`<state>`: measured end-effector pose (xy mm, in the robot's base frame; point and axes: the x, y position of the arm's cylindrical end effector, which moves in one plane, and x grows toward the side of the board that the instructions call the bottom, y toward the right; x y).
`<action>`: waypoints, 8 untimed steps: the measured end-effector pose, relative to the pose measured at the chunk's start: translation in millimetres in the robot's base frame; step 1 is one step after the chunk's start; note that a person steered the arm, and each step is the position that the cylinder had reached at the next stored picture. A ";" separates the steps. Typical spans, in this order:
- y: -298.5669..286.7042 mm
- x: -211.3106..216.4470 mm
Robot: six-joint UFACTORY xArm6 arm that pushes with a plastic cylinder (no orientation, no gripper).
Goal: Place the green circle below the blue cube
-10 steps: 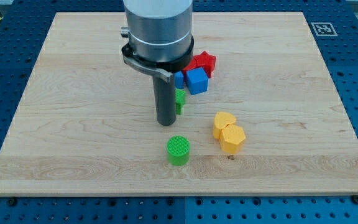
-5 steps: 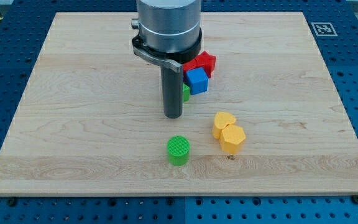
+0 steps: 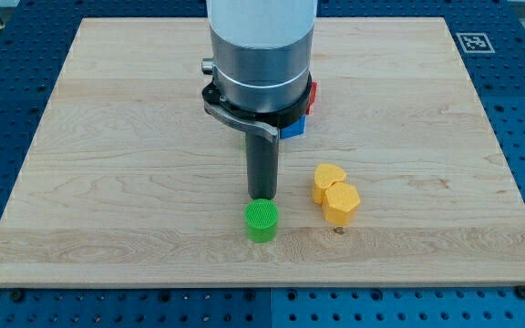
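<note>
My tip [image 3: 262, 195] is sitting just behind the ribbed green circle [image 3: 262, 220] on the wooden worktop [image 3: 108, 137], probably lining up a nudge toward the mostly hidden blue cube [image 3: 292, 128]; no pincer here.

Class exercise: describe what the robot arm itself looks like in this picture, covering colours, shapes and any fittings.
The arm is a wide cylinder, white on top with a brushed silver band below. A dark bracket rings its base, and a small silver stud juts from its left side. A straight dark rod hangs down to my tip. No cables or markings show.
</note>
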<state>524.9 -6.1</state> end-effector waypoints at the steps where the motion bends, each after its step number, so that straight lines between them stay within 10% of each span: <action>1: 0.0 0.0; 8: -9.5 64.6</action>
<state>589.5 -15.6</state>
